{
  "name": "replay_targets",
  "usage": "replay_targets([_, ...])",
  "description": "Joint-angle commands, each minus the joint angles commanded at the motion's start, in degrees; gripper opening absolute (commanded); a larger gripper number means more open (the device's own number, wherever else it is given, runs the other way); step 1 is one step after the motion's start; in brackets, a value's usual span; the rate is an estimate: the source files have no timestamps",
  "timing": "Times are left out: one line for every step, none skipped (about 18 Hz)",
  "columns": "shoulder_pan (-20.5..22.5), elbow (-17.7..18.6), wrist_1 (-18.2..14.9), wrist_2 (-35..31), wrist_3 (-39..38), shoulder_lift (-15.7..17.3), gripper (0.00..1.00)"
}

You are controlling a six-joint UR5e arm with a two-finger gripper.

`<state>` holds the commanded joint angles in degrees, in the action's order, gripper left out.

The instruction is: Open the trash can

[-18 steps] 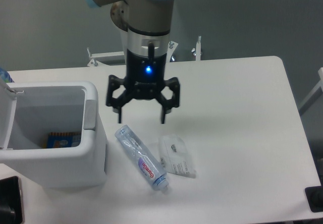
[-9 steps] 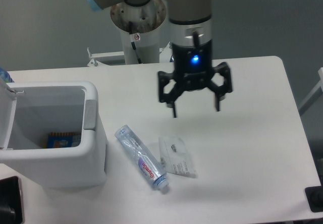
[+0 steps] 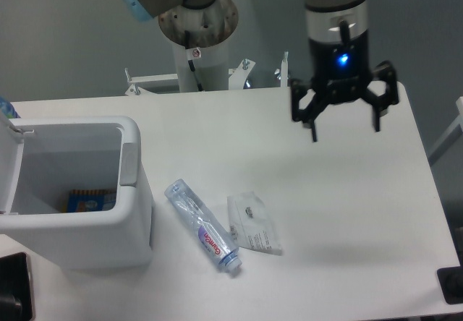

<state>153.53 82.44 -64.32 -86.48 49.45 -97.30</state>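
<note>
We read "Gumi…" (blurred) on the bottle (image 3: 202, 225); our white trash can (image 3: 79, 191) at nine o'clock gapes open; gripper (image 3: 344, 124) at two o'clock, fingers spread, empty.

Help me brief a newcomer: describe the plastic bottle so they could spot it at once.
Start at the white trash can on the table's left side. Just right of its front corner lies the plastic bottle, on its side. Unlike the flat clear packet beside it, it is round with a blue-and-red label.

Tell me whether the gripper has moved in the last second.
Yes. The gripper, open, has moved right, away from the open trash can, toward the table's far right corner.
</note>
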Motion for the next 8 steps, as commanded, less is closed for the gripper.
replay_targets([1.1,0.0,-1.2,0.0,3.3,0.2,1.0])
replay_targets([1.6,0.0,-2.4,-0.2,7.1,0.4,1.0])
replay_targets([1.9,0.0,-3.5,-0.9,10.6,0.7,1.0])
replay_targets([2.0,0.1,-4.7,-2.2,13.6,0.8,1.0])
replay_targets([2.0,0.2,-5.6,-3.6,15.9,1.1,1.0])
replay_targets([2.1,0.3,-5.8,-4.5,17.2,1.0,1.0])
replay_targets([2.1,0.3,-5.7,-4.6,17.4,1.0,1.0])
replay_targets([2.2,0.2,-5.7,-4.6,17.4,1.0,1.0])
